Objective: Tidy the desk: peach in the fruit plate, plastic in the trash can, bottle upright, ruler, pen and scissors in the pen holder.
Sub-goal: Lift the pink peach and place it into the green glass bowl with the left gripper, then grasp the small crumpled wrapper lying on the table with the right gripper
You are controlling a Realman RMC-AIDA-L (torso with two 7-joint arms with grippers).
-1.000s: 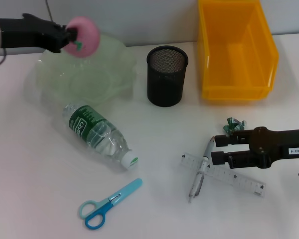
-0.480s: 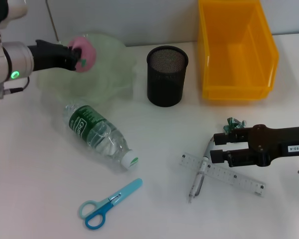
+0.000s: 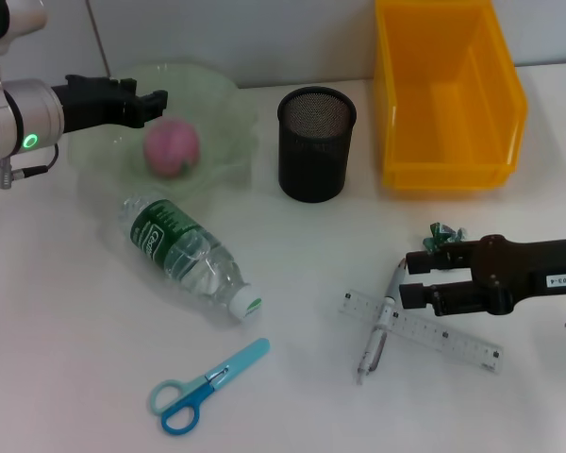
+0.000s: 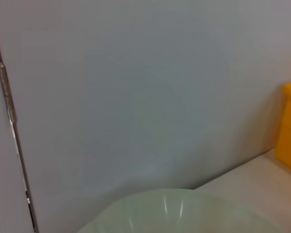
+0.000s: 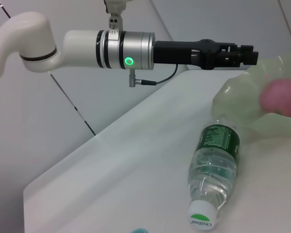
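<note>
Peach [image 3: 172,146] now in plate [image 3: 228,104], just below and ahead of left gripper [image 3: 154,97] tips; fingers spread, empty. Half second ago peach was pinched between them above plate.

Right gripper [image 3: 413,279] fingers apart, empty; pen [image 3: 377,330] just beyond tips, long axis crosswise to fingers, lying over ruler [image 3: 424,330]. Right arm nearer both. Plastic [image 3: 445,232] just behind fingers.

Bright, even, soft overhead light.
Faint shadows under things on the table [image 3: 66,330]; the left wrist view is blurred, the pale wall [image 4: 145,87] featureless.
</note>
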